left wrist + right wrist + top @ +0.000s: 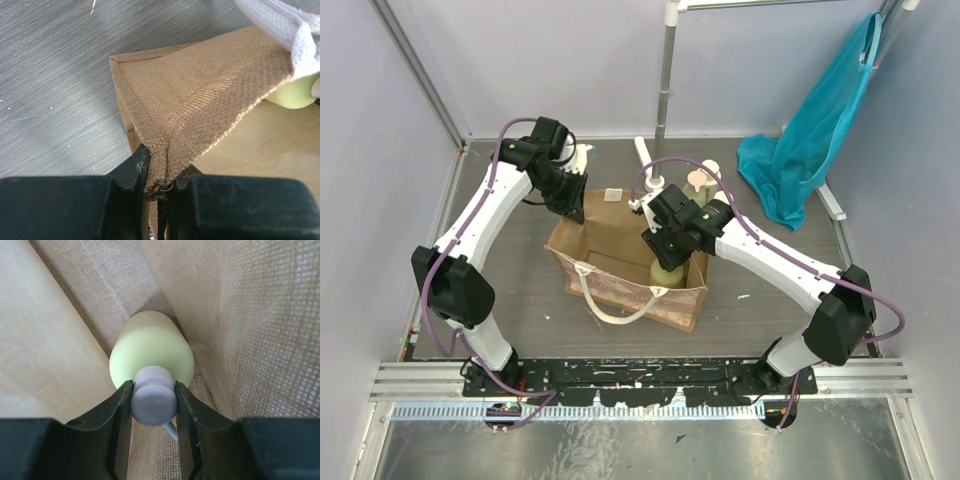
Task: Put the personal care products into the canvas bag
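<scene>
Right gripper (153,401) is clamped on the grey-white pump top (153,402) of a small bottle (151,351) of pale yellow-green liquid, one finger on each side of the cap. From my wrist camera I see the bottle hanging inside the canvas bag (260,330), close to a corner where two woven walls meet. My overhead view puts that gripper (670,246) down in the bag's near right corner, with the bottle (667,270) showing just beneath it.

Left gripper (156,189) is pinched narrow on the bag's rim (200,100), a fold of tan weave bunched between its fingers. From above, this gripper (565,196) holds the bag's far left corner.

I see the bag (660,305) standing open in the middle of the grey bench (520,290), a cream handle (620,312) drooping over its near side. Another pump bottle (701,184) stands on the bench just behind the bag. A teal cloth (810,140) hangs at the far right.
</scene>
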Controlling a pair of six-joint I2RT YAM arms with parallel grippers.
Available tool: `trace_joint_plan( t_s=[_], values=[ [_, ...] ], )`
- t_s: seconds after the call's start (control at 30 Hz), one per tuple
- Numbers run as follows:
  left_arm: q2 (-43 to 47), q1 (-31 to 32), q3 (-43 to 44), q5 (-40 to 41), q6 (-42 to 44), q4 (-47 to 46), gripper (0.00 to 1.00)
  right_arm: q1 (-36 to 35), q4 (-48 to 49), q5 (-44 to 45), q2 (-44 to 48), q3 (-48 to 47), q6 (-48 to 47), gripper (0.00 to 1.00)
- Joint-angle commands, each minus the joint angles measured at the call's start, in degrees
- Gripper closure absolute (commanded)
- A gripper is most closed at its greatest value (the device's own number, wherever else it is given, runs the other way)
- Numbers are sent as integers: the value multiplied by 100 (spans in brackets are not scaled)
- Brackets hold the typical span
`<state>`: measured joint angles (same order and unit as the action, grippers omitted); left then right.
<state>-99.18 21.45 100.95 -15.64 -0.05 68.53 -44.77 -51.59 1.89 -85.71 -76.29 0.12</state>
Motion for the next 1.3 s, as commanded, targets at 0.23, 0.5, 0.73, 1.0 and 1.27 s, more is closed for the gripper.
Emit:
trace_joint_plan(
  t_s=[0.23,0.5,0.73,1.0,1.27],
  values=[
    [-62,-148,142,22,93,78,100,21,-61,155,-22,-200,-17,83],
    [-45,-174,132,22,111,64,100,20,-119,-34,53,-797,114,21],
    [26,-185,69,39,111,57,100,28,192,75,150,-1109,155,4],
    [121,-218,-56,67,103,-37,100,385,1155,317,882,-1071,443,0],
    [162,-234,-120,62,109,-63,100,1589,1645,761,1031,-1324,926,0]
  ],
)
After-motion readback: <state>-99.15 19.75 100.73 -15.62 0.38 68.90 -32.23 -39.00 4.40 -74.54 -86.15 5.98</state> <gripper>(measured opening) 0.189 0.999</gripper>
